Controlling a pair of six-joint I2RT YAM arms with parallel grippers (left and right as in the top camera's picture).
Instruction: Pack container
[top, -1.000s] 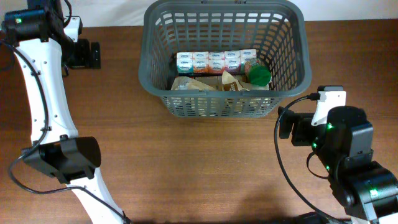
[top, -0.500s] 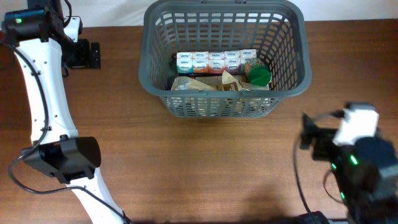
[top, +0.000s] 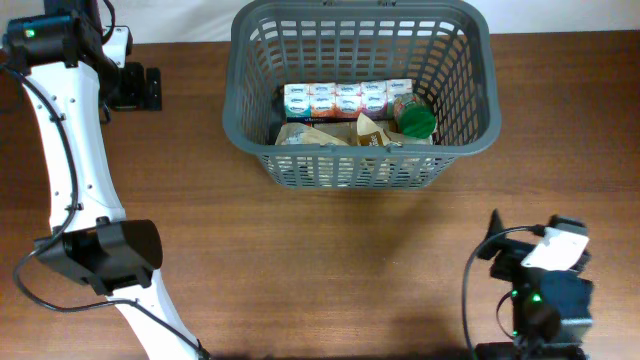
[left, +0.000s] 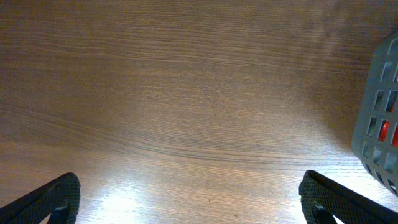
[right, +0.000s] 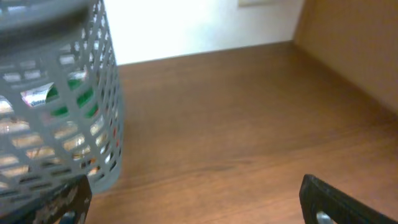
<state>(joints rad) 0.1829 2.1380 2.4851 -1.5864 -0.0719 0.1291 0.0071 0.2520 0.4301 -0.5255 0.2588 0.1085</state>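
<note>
— Starting closest to you: what is your right tool doing?

— My right tool (top: 497, 238) is hanging low over the near right of the tabletop (top: 300, 270), well apart from everything else. It is spread wide and carrying nothing; its own camera is showing mostly bare wood in the gap. I am judging that it is sitting back there so that it is not blocking the way to the load.

— And beyond that?

— The container (top: 355, 170) is standing upright in the middle of the far half of the tabletop, mouth facing up. My right wrist camera is catching its slotted side at the left. My left wrist camera is catching just a corner at the right edge.

— What is lying inside?

— A row of small cartons (top: 345, 98) is lining the far side of its floor. Paper packets (top: 320, 133) are lying in front of them, and a green-lidded jar (top: 417, 120) is sitting at the right end, just beside both. I am guessing the flat things are going low and close together so nothing is toppling.

— And the other arm?

— My left tool (top: 138, 88) is reaching to the far left, beside the container but not touching it. It is also spread wide over bare wood and gripping nothing. I am seeing no loose item outside the container in these views, so I am judging the packing to be nearly or fully done.
</note>
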